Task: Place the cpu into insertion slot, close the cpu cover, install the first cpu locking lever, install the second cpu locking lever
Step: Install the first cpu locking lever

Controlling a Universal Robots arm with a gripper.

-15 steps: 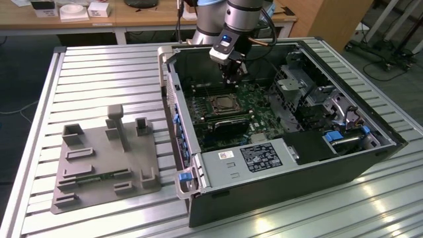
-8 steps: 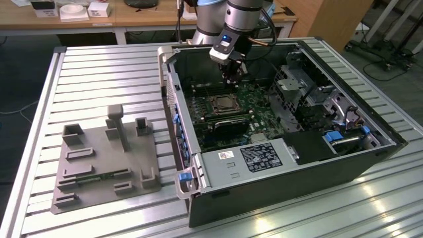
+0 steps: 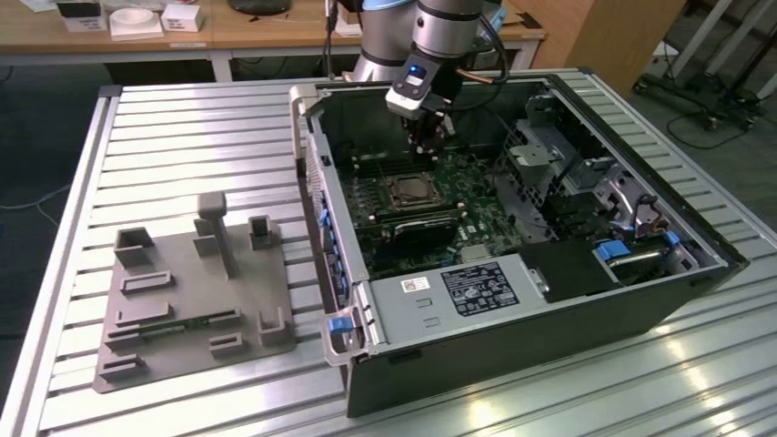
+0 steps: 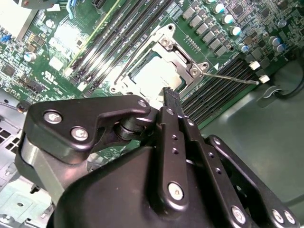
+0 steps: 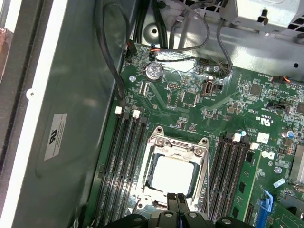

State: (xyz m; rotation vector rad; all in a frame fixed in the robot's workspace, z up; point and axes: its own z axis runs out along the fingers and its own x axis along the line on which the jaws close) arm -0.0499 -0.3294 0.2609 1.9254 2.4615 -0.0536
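Your open black computer case (image 3: 486,364) lies on its side, with a grey moulded fixture tray (image 3: 182,273) well apart on the exterior view's left. Inside, the green circuit board (image 5: 223,95) has long black memory slots (image 5: 121,161) flanking the square silver-rimmed insertion slot (image 5: 151,140). The small silvery cpu (image 5: 173,173) sits there under the flat silver cpu cover (image 5: 205,166). A thin wire lever (image 4: 232,78) juts over the memory slots. Your jaws hang pressed together, holding nothing, at the slot's edge. A ribbed silver metal counter (image 3: 182,137) carries it all, and a wooden desk (image 3: 279,32) stands behind.

A slatted metal table (image 3: 182,137) stands before a wooden desk (image 3: 243,32) on dark floor (image 3: 36,137)
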